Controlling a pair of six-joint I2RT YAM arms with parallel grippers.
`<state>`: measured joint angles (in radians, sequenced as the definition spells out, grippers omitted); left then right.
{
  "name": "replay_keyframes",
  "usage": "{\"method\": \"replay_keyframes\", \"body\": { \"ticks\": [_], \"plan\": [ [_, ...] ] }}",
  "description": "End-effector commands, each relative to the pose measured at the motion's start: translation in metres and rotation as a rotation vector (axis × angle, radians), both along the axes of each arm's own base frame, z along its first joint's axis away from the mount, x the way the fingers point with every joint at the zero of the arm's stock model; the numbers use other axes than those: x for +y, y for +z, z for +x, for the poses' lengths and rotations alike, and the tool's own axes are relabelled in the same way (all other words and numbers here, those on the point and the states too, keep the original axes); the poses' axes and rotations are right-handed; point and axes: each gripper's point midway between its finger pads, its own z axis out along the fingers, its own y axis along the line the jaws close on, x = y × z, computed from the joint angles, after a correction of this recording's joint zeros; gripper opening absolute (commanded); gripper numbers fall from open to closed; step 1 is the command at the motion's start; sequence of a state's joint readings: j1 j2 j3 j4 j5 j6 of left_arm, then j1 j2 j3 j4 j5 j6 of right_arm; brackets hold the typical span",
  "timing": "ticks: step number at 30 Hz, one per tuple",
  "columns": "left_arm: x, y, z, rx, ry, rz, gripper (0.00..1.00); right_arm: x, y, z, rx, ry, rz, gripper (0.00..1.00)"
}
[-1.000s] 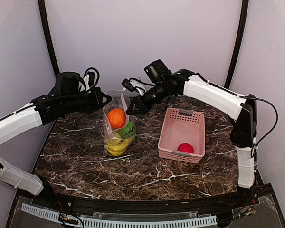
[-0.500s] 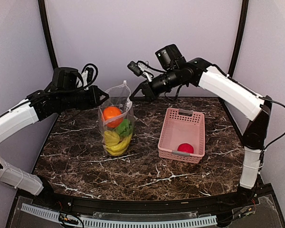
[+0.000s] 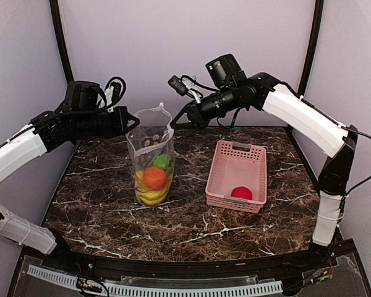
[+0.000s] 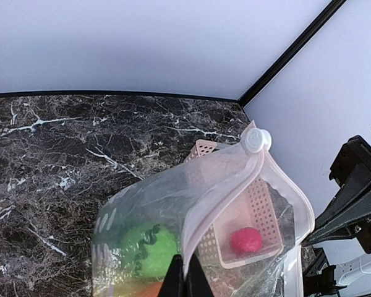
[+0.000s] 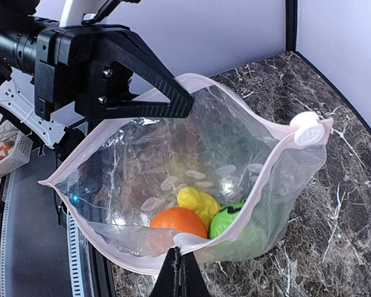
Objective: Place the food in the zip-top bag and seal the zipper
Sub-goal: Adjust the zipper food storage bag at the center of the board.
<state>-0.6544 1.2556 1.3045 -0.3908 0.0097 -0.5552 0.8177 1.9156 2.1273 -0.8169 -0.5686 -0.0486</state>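
Note:
The zip-top bag stands upright on the table with its mouth held open. My left gripper is shut on the left side of the mouth edge. My right gripper is shut on the right side. Inside lie an orange, a green pepper and a yellow banana. The right wrist view looks down into the bag at the orange, a yellow piece and a green pepper. The zipper is unsealed, its white slider at one end. A red-pink ball lies in the basket.
A pink lattice basket stands right of the bag on the dark marble table. It shows through the bag in the left wrist view, with the ball inside. Purple walls close the back and sides.
Both grippers have risen and pulled the bag upright and taller, spreading its mouth. The orange has dropped from near the top to low in the bag.

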Motion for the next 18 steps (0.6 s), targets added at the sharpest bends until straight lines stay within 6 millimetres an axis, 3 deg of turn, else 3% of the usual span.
{"method": "replay_keyframes", "body": {
  "ticks": [1,4,8,11,14,18],
  "plan": [
    [0.006,0.029,-0.002,-0.078,0.016,-0.029,0.01,-0.001,0.009,0.009,-0.039,-0.004,0.022,0.01],
    [0.003,0.018,-0.001,-0.054,0.008,-0.018,0.01,-0.001,0.013,0.008,-0.051,0.000,0.028,0.19],
    [-0.001,-0.007,0.003,-0.009,0.008,0.005,0.01,-0.003,0.013,0.008,-0.058,0.004,0.021,0.29],
    [-0.002,-0.012,0.004,0.002,0.009,0.010,0.01,-0.010,0.011,0.009,-0.093,-0.012,-0.001,0.35],
    [-0.001,-0.008,0.004,-0.008,0.008,0.005,0.01,-0.027,0.009,0.014,-0.144,-0.031,-0.029,0.39],
    [-0.001,-0.002,0.004,-0.024,0.007,0.000,0.01,-0.060,-0.012,0.024,-0.136,-0.035,-0.080,0.54]
  ]
}}
